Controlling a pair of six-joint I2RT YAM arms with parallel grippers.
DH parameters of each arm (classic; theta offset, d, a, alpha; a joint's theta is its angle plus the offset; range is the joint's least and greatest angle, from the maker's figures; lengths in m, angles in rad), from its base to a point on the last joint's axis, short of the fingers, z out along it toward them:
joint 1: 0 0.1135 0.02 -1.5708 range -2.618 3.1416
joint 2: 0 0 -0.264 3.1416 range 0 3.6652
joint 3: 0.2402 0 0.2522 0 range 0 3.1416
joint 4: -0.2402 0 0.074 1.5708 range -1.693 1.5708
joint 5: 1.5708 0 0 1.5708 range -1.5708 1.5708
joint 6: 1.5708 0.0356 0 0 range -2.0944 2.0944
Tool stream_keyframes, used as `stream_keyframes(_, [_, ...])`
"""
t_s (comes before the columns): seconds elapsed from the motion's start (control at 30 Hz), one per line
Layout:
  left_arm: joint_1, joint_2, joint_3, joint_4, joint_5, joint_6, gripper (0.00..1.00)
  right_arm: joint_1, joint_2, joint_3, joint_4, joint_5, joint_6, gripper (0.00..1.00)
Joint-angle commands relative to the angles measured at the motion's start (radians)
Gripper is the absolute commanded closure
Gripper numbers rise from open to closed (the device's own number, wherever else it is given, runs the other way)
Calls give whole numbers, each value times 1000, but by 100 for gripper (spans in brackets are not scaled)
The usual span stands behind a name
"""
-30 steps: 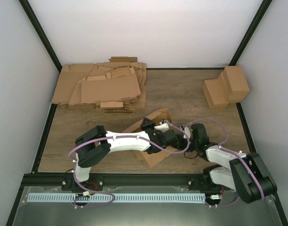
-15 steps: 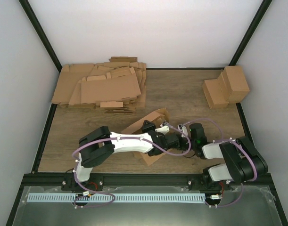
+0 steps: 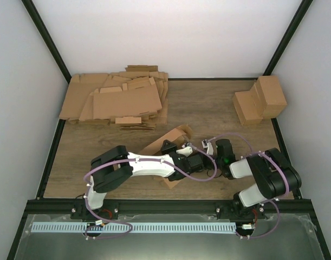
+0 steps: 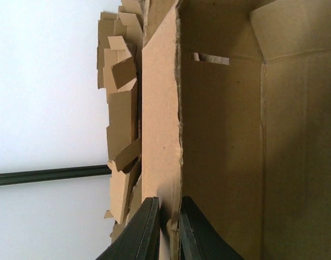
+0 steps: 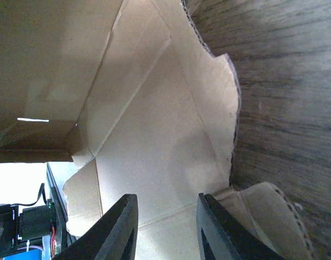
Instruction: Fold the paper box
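The paper box (image 3: 170, 142) is a brown die-cut piece lying half folded in the middle of the table. My left gripper (image 3: 182, 151) is shut on one upright wall of it; in the left wrist view the two black fingers (image 4: 146, 227) pinch that cardboard edge (image 4: 161, 135). My right gripper (image 3: 207, 147) is open just right of the box. In the right wrist view its fingers (image 5: 119, 227) stand apart over an inner panel (image 5: 154, 135) and hold nothing, with a rounded flap (image 5: 268, 216) beside them.
A thick heap of flat brown cardboard sheets (image 3: 117, 101) lies at the back left. Two folded brown boxes (image 3: 260, 99) stand at the back right. Bare wooden table (image 3: 208, 108) lies between them. A black frame rail (image 3: 154, 206) runs along the near edge.
My right arm has drawn in toward the box and its elbow has folded leftward. The left gripper has barely moved while keeping its hold on the box wall.
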Motion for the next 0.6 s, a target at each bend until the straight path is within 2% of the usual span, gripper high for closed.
stream_keyframes(0.0, [21, -7, -39, 60, 7, 18, 89, 5, 65, 28, -70, 105, -38, 67])
stream_keyframes(0.57, [183, -59, -26, 270, 85, 238, 92, 16, 222, 146, 55, 109, 26, 70])
